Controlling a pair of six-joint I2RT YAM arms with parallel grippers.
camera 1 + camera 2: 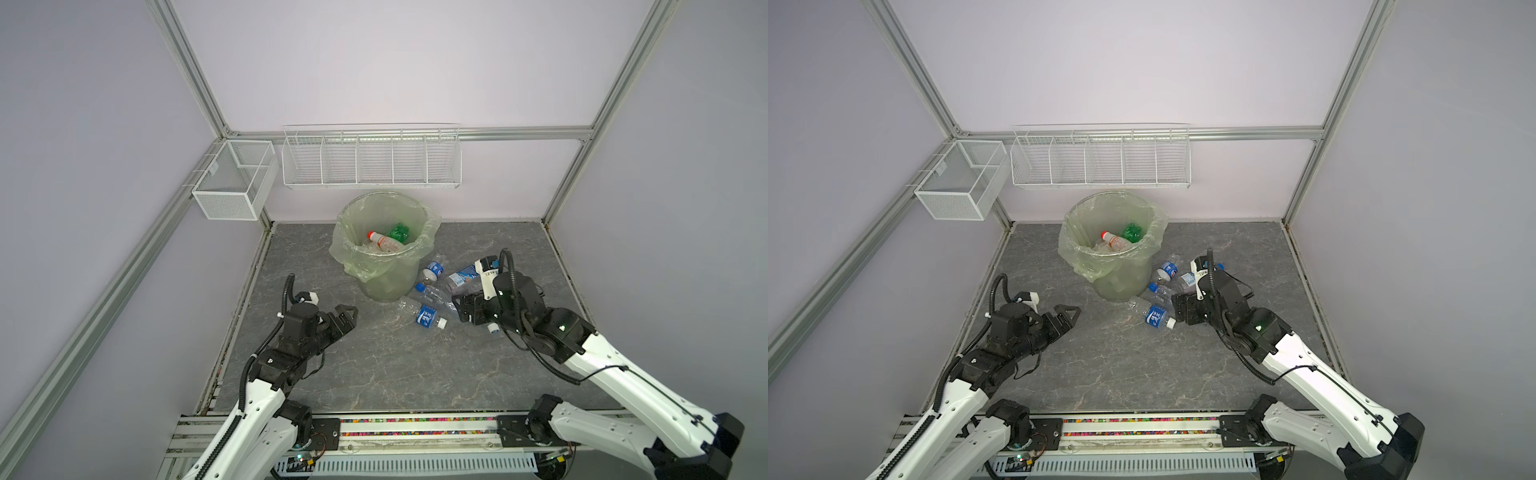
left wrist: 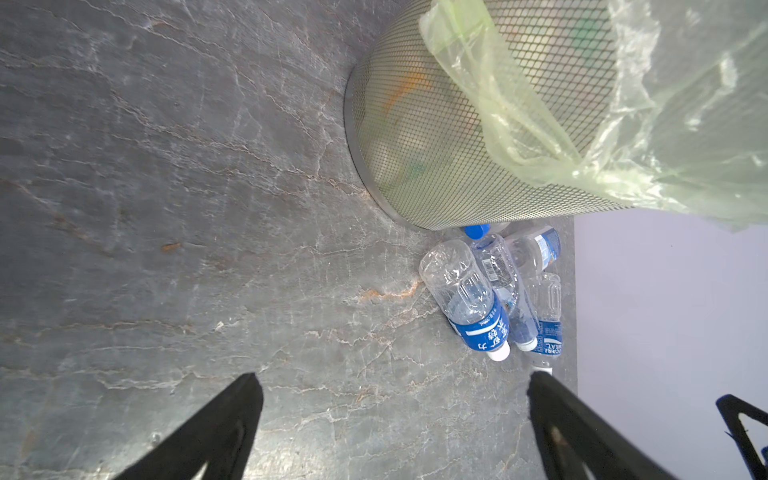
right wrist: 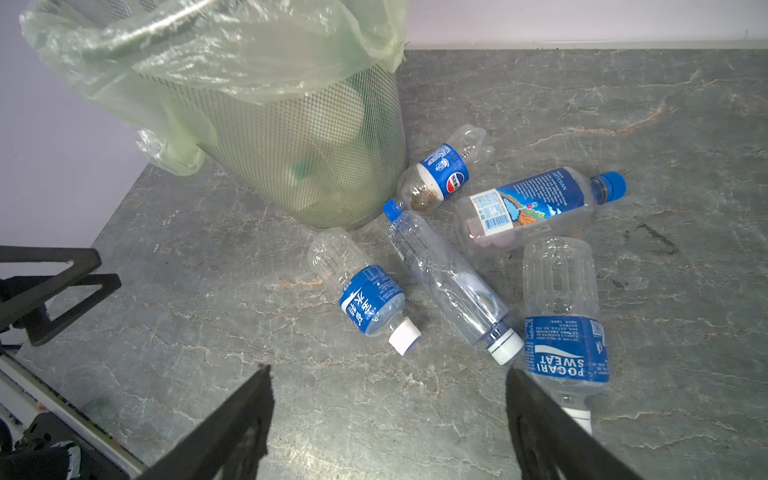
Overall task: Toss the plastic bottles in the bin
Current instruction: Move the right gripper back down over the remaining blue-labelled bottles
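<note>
Bottles of clear plastic with blue labels (image 3: pixel 372 299) lie on the grey marbled table (image 3: pixel 623 104) just beside the round, green-bagged mesh bin (image 3: pixel 316 166); through the mesh we make out only blurs inside. Left gripper (image 2: pixel 392 374) and right gripper (image 3: pixel 387 368) gape empty, the right's fingers visible in both top views.

This is a robotics lab test cell. Plain pale-lilac panels (image 1: pixel 395 62) set in aluminium frame struts (image 1: pixel 189 66) box in a grey stone-look desk (image 1: pixel 374 365). Two white-and-black robot arms (image 1: pixel 257 399) (image 1: pixel 615 374) stand on a rail (image 1: pixel 415 432) at its front. White wire baskets (image 1: pixel 370 166) hang behind.
</note>
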